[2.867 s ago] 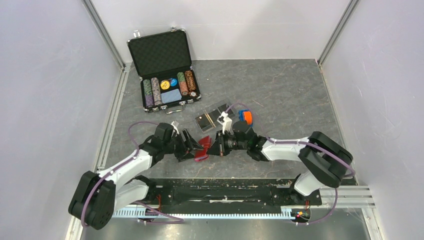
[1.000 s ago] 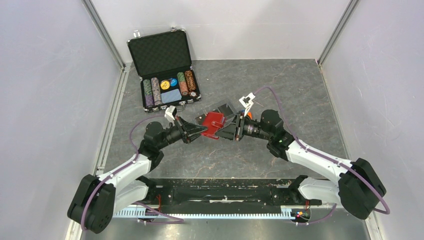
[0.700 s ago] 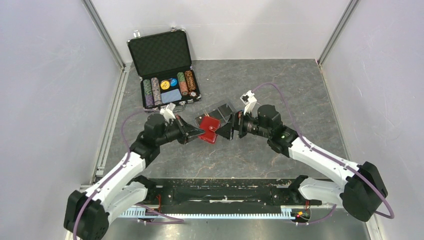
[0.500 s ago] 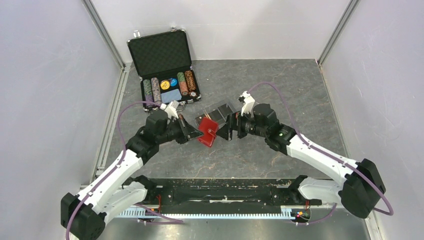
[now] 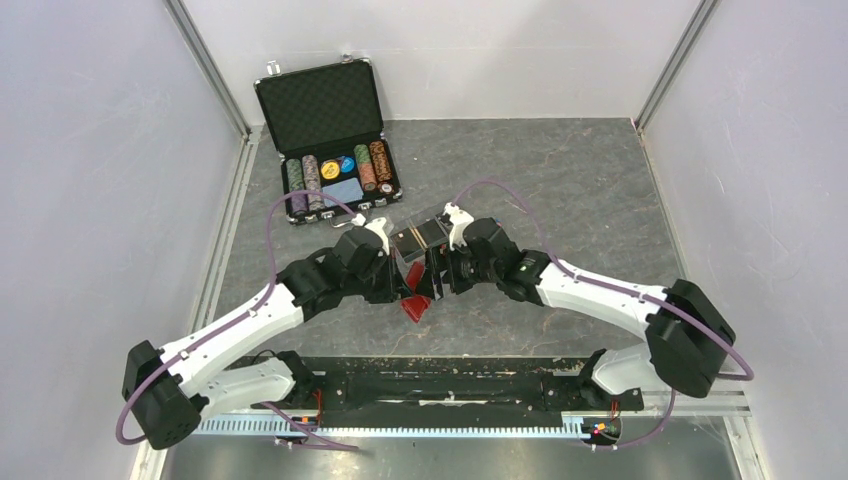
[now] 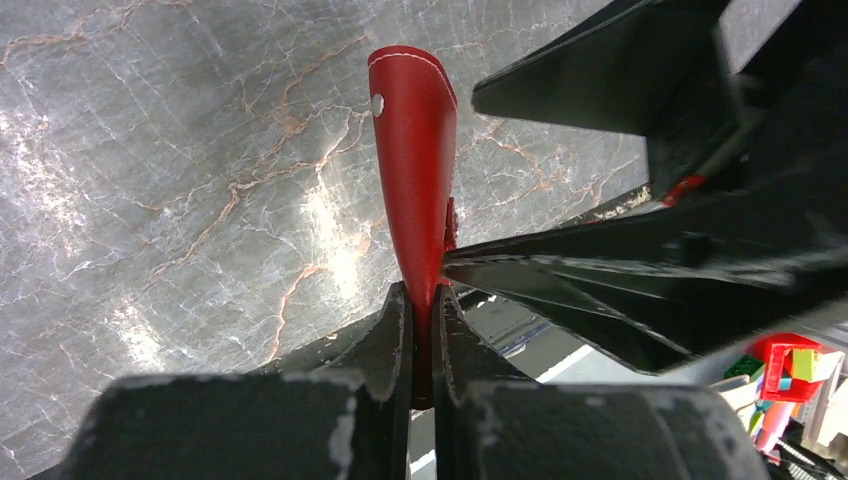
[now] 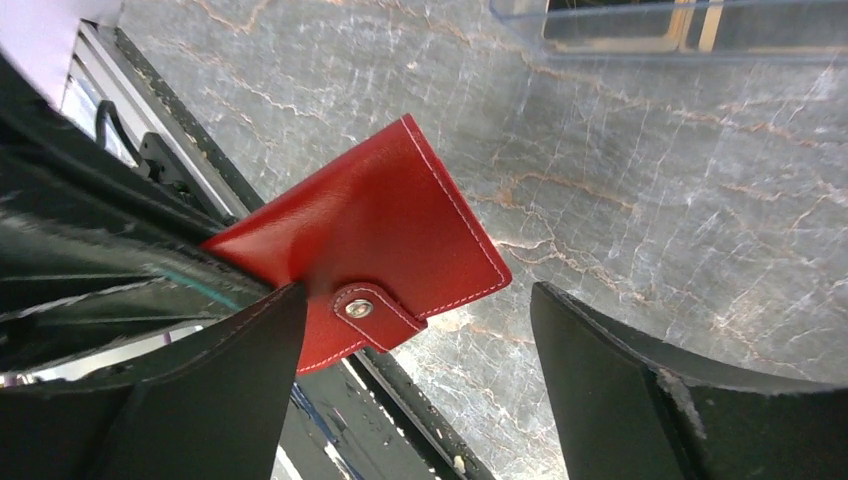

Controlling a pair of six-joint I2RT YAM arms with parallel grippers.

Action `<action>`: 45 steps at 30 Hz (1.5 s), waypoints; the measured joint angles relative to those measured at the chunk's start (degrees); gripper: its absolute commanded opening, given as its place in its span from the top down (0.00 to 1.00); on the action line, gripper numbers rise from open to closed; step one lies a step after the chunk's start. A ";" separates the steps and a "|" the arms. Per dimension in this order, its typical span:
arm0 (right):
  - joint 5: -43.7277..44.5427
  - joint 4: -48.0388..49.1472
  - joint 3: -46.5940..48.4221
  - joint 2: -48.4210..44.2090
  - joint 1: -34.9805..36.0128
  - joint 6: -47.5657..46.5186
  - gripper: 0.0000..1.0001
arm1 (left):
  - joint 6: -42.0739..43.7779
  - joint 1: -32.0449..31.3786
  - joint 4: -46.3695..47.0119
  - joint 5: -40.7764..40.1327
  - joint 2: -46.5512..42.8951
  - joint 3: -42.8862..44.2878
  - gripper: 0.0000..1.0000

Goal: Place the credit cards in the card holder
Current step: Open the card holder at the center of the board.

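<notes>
Fingers of the left gripper [image 6: 420, 300] press flat against both faces of a small red leather wallet with white stitching [image 6: 415, 150], pinching it by one edge. In that wrist view the wallet is seen edge-on, with a silver stud near its rounded far end, over the grey marbled table [image 6: 150, 180].

From the right wrist, the same wallet [image 7: 370, 250] shows its broad face, tilted like a diamond, with a short tab snapped down by a silver stud at its lower edge. The right gripper [image 7: 415, 300] has its fingers spread wide, one on each side of the wallet. The finger on the left of that view overlaps the wallet's lower corner beside the tab; I cannot tell whether it touches.

From above, the two grippers meet near the middle of the table's front half, the left gripper [image 5: 398, 290] and right gripper [image 5: 432, 278] close together, with the wallet [image 5: 413, 303] between and just below them.

The small clear acrylic tray with dark cards in it sits on the table just behind the grippers. In the right wrist view only its near wall [image 7: 515, 25] shows at the top edge. Orange-gold strips [image 7: 690, 28] show through the wall.

Farther back on the left, a black briefcase [image 5: 335, 130] lies open, with rows of striped poker chips [image 5: 305, 182] inside.
</notes>
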 measured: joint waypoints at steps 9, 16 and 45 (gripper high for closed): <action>0.46 -1.09 1.68 4.96 1.92 0.85 0.55 | 0.07 -2.25 -1.60 -4.15 1.55 0.79 0.98; 4.46 -5.40 5.88 7.26 3.37 -0.55 0.65 | 0.02 -2.54 -1.46 -6.64 1.53 0.79 0.98; 3.13 -1.44 -5.05 -6.25 -4.96 0.52 0.22 | -4.00 -2.95 4.28 -6.86 -2.01 -2.75 0.98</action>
